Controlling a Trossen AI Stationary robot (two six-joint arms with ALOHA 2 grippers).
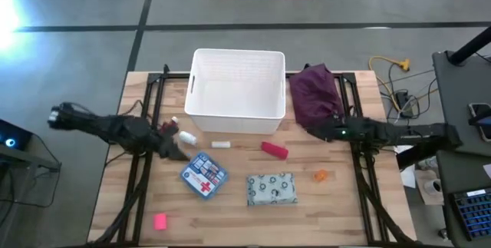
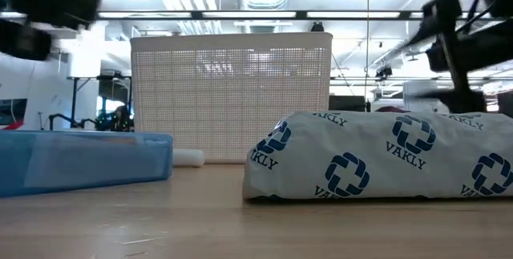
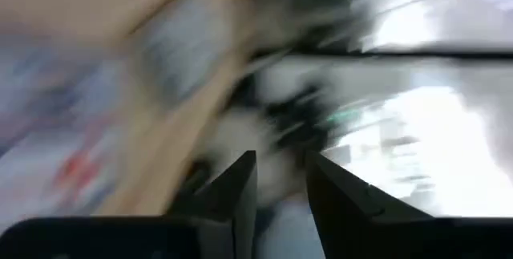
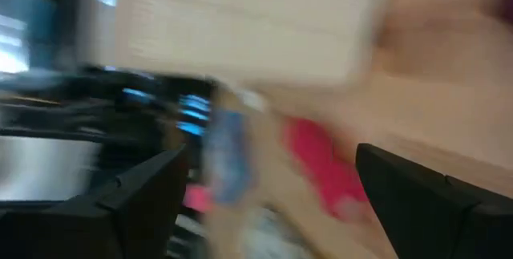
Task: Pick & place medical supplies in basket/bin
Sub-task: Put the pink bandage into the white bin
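Two arms move well above the table. Left gripper [image 1: 178, 145], fingers nearly closed on nothing, is just beside white piece [image 1: 186, 137]; right gripper [image 1: 318, 132], open wide, is nearer red piece [image 1: 275, 150], long axis diagonal, both pieces in front of basket [image 1: 238, 114].

A white rectangular basket [image 1: 238, 84] with ribbed, slotted walls is sitting upright and open at the far middle of the wooden table, showing nothing inside. The supplies are lying in front of it, apart from one another. A small white piece [image 1: 221, 145] and a second white piece [image 1: 185, 137] are lying nearest its front wall. A red piece [image 1: 274, 150] is resting at an angle to their right. A blue packet with a red cross [image 1: 204, 176] is lying flat and tilted. A pale green patterned pouch [image 1: 271, 189] is lying beside it. An orange piece [image 1: 321, 175] is sitting farther right, and a pink piece [image 1: 159, 220] is lying near the front left edge.
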